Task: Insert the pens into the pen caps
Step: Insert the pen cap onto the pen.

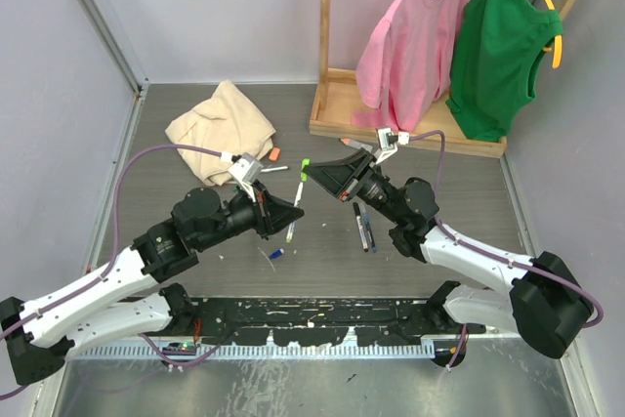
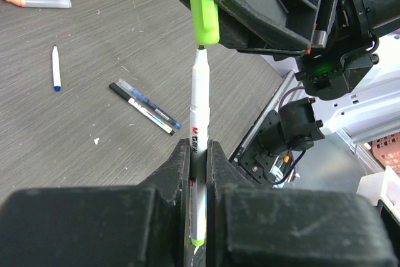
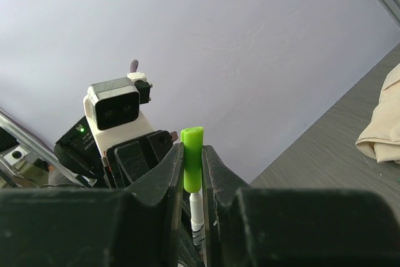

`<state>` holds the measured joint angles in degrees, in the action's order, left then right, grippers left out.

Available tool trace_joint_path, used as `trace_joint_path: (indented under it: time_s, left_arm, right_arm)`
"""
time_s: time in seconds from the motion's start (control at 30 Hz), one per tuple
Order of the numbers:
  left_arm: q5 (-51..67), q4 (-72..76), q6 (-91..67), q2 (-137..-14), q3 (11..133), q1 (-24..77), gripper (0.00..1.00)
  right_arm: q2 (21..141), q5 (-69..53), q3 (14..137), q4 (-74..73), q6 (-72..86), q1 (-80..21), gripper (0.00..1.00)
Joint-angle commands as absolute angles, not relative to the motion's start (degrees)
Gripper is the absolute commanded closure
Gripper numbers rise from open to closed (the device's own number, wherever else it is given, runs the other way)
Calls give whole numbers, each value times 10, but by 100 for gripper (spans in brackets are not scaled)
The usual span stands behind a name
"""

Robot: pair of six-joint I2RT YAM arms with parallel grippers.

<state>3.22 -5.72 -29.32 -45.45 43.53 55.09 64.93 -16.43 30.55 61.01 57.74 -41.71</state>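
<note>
The fingers (image 2: 181,173) of the left gripper (image 2: 199,149) are seen closest in the left wrist view, pressed together on the barrel of a white pen (image 2: 198,101), whose green end shows low down between them. The pen is held off the table, its dark tip pointed away and met by the open end of a green cap (image 2: 204,4). Whether the tip has entered the cap cannot be told. The cap is pinched between the fingers of the right gripper (image 3: 192,154), with its closed end standing clear above them in the right wrist view. From above, the two grippers are seen facing one another over the middle of the grey table (image 1: 439,158), pen and cap lined up between them. Two dark pens (image 2: 147,105) lie side by side on the table beyond, with a short white pen with a blue tip (image 2: 55,67) further off and a grey marker with an orange end (image 2: 40,0) near the wooden rack base (image 1: 391,116). An orange cap (image 1: 274,154) is found just beside a beige cloth (image 1: 220,124), and a blue cap (image 1: 276,254) lies near the left arm.
</note>
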Motion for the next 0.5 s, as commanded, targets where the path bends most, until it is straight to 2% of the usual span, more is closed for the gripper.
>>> trace_joint_path:
  time_s: [0.0, 0.47]
  left_arm:
    - [27, -11, -295, -441, 436, 553, 100]
    - [24, -9, -295, -446, 436, 553, 100]
  right_arm:
    - [649, -166, 310, 628, 571, -422, 100]
    - [655, -174, 307, 628, 570, -435, 100]
